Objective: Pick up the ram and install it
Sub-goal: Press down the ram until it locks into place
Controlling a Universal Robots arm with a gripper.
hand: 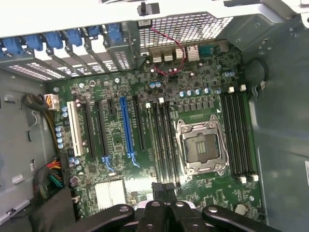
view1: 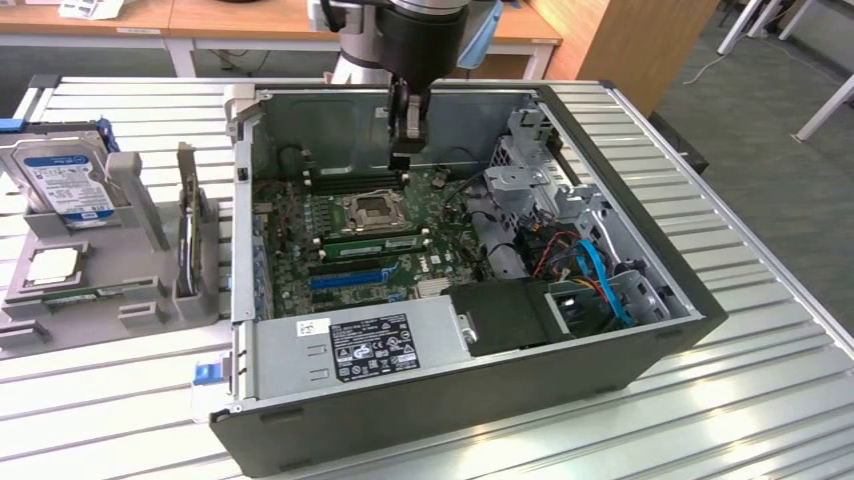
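The ram (view1: 83,296), a thin green stick, lies flat in the grey holder (view1: 147,305) at the exterior view's left, outside the case. My gripper (view1: 404,160) hangs high over the open computer case, above the end of the near memory slots. Its black fingers are shut, and I see nothing between them. In the wrist view the gripper (hand: 164,187) points down over the end of the dark memory slots (hand: 161,145) beside the empty processor socket (hand: 202,147). A green strip (view1: 367,243) runs along the slots on the socket's near side; I cannot tell what it is.
The holder also carries a hard drive (view1: 60,180) with a blue-white label and a square silver processor (view1: 51,265). Inside the case are a power supply (view1: 360,345), drive cages (view1: 534,190), and blue and orange cables (view1: 594,270). The case walls (view1: 243,200) enclose the board.
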